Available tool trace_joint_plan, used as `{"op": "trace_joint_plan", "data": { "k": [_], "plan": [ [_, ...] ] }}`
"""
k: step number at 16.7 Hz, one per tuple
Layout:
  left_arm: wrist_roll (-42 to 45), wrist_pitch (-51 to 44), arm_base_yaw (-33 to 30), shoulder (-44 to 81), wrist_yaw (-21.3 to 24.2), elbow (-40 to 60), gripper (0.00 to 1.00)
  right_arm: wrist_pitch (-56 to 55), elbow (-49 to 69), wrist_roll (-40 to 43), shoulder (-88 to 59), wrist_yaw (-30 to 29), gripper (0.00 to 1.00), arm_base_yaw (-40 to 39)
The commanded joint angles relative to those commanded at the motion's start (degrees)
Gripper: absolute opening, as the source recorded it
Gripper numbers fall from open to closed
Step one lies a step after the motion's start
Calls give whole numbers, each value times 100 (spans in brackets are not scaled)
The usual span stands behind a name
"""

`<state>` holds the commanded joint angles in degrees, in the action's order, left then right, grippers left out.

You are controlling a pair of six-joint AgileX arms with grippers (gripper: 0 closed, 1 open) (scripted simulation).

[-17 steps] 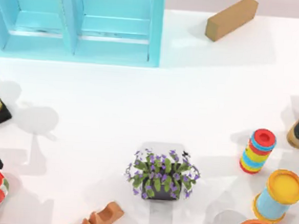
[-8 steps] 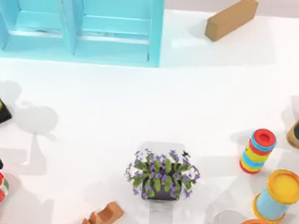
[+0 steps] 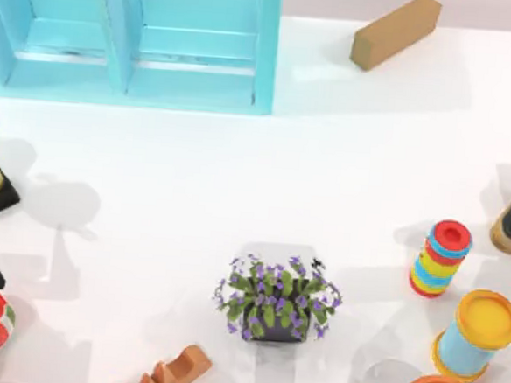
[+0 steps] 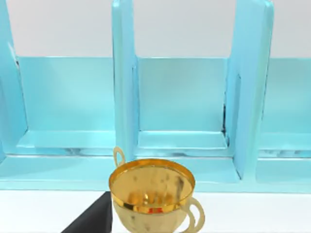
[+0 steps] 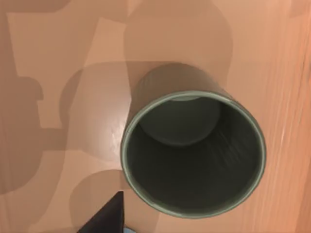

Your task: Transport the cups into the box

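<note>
Olive-grey cup [image 5: 193,145]: 1 upright, open-mouthed tumbler on an orange-brown surface, seen from above in the right wrist view. Judged light, rigid, smooth; best gripped across the rim. Gripper opening cannot be told. Box [image 3: 265,61]: top edge of table, right of centre.

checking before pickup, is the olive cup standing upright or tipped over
Upright: the right wrist view looks straight down into the olive cup, its round mouth open upward and its inside bare.
</note>
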<state>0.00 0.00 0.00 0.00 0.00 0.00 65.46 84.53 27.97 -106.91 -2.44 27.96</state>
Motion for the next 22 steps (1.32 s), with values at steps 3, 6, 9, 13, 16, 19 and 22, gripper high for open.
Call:
{"op": "trace_joint_plan", "data": {
  "k": [3, 6, 9, 13, 16, 19, 22],
  "plan": [
    [0, 0, 0, 0, 0, 0, 100, 0, 0, 0, 0, 0, 100, 0],
    [0, 0, 0, 0, 0, 0, 100, 87, 77, 7, -22, -19, 100, 15],
    [0, 0, 0, 0, 0, 0, 100, 502, 519, 49, -77, -87, 100, -2],
    [0, 0, 0, 0, 0, 0, 100, 1186, 1244, 66, -114, -41, 100, 1],
    [0, 0, 0, 0, 0, 0, 100, 1736, 1864, 61, -129, -25, 100, 12],
    [0, 0, 0, 0, 0, 0, 100, 2179, 2302, 39, -122, -18, 100, 29],
    [0, 0, 0, 0, 0, 0, 100, 2319, 2438, 24, -118, 0, 100, 37]
  ]
}}
